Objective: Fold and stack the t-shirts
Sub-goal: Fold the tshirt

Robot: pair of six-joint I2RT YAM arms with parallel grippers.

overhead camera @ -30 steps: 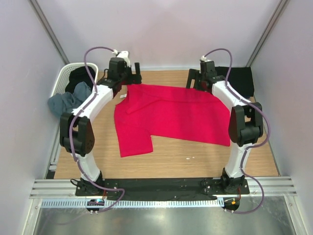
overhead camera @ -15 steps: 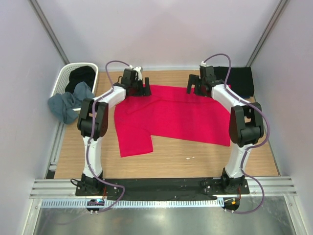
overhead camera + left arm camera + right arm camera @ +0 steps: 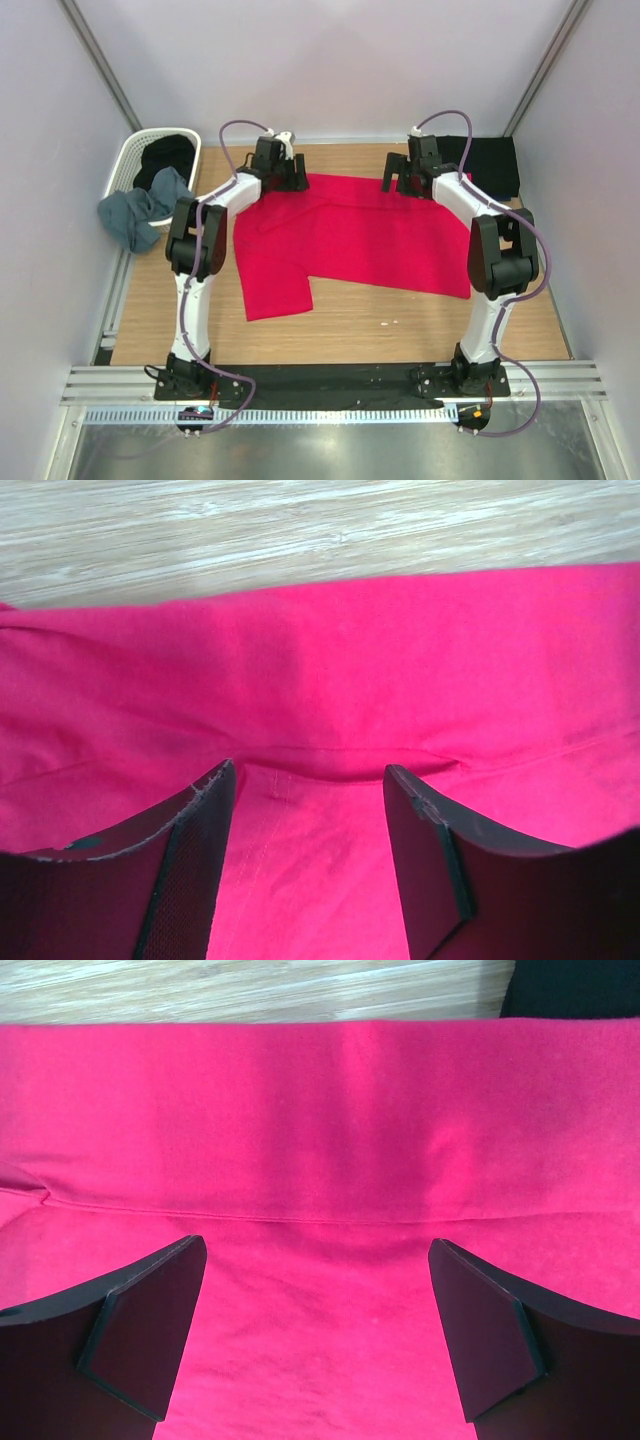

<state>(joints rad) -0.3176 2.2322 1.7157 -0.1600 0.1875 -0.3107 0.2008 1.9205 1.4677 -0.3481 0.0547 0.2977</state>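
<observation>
Crimson t-shirt [image 3: 350,230] under left claw [image 3: 308,770], right claw [image 3: 315,1243], both agape

Centre of frame: the spread t-shirt [image 3: 350,235] lies flat on the tabletop [image 3: 400,320]. My left tool [image 3: 288,178] stands over its upper left edge, my right tool [image 3: 397,180] over its upper right edge. Upper left: the basket [image 3: 128,160] holds a bundled t-shirt [image 3: 165,152]; a draped t-shirt [image 3: 140,210] hangs over its lower rim. Upper right: a corner t-shirt [image 3: 492,165] lies on the tabletop.

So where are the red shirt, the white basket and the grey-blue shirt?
red shirt [image 3: 370,235]: top external view, middle of its spread-out body.
white basket [image 3: 122,160]: top external view, its left rim.
grey-blue shirt [image 3: 135,212]: top external view, the bunched part hanging outside the basket.
</observation>
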